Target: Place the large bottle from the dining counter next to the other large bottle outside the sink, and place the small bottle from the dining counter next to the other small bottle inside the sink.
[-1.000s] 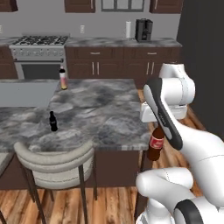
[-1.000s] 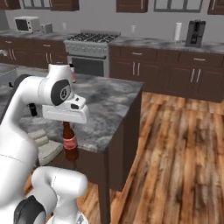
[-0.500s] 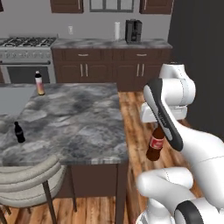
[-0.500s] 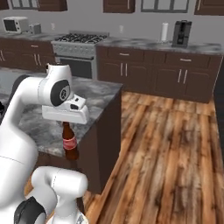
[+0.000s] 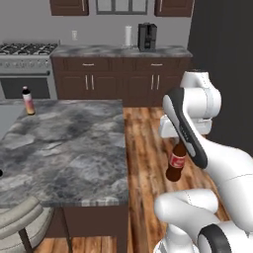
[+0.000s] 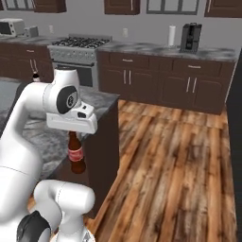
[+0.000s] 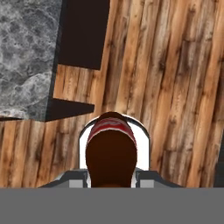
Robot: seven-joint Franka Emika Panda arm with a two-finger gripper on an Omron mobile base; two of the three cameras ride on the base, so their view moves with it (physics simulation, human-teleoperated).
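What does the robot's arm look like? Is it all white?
Mostly white. The arm is made of thick, rounded, glossy white tube pieces, like fat sausages joined together. Dark grey-black bands and round discs mark the joints, one like a big button on the side. The gripper hangs from a boxy white hand, with small dark finger tips. No loose cables or writing can be seen.

plank wood floor (image 6: 179, 156), dark cabinets (image 5: 123, 84), grey wall (image 5: 29, 24), stove (image 6: 78, 49).

No readable text anywhere.
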